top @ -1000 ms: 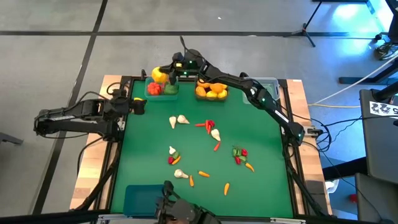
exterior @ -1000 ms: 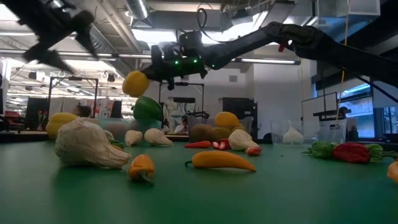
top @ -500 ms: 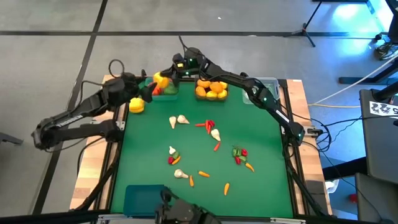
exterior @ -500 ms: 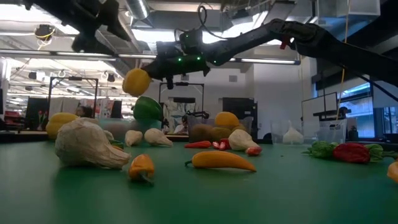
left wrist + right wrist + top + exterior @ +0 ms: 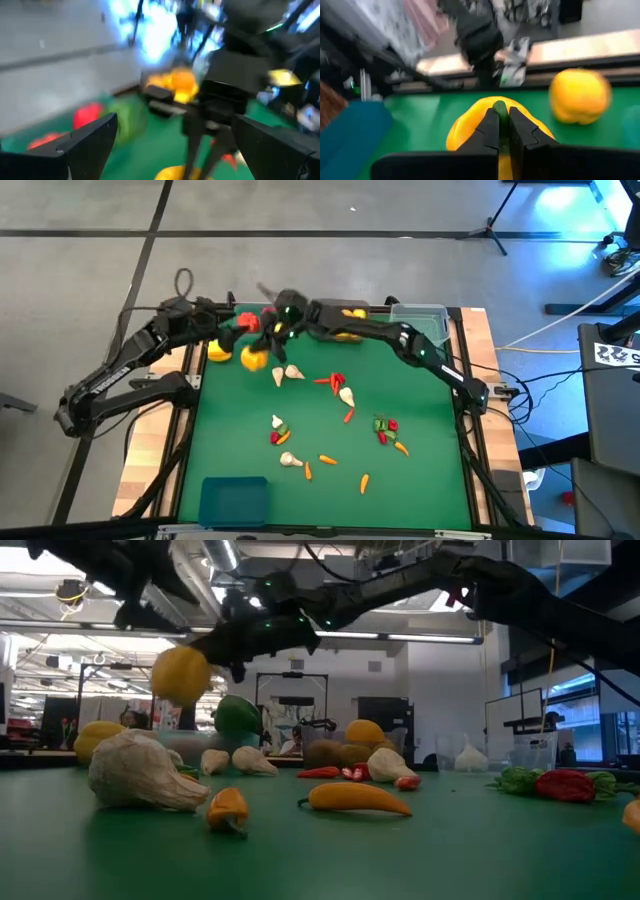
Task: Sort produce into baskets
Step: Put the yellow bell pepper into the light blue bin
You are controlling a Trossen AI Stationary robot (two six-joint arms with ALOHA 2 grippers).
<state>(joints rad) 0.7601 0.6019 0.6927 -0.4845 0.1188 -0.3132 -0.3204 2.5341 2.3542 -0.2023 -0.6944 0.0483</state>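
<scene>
Left gripper (image 5: 232, 332) spread empty near far-left table (image 5: 400, 490) corner; right gripper (image 5: 262, 346) pinched on yellow pepper (image 5: 254, 358) stem, aloft beside it, baskets behind — collision or stem slip possible.

Green table top (image 5: 420, 480) with a wooden edge (image 5: 487, 350). Near the back left edge, a yellow pepper (image 5: 219, 350). Behind it, blurred and partly hidden by dark arms, a basket with a red pepper (image 5: 247, 322). At the back, a basket of oranges (image 5: 347, 311) and a clear basket (image 5: 427, 318). In the middle, two white garlic bulbs (image 5: 287, 374), a red chilli (image 5: 336, 380) and another garlic bulb (image 5: 346, 395). Toward the right, a red and green bunch (image 5: 385, 426). Nearer the front, more garlic (image 5: 290, 461) and small orange peppers (image 5: 328, 460). At the front left corner, a blue basket (image 5: 233, 500).
</scene>
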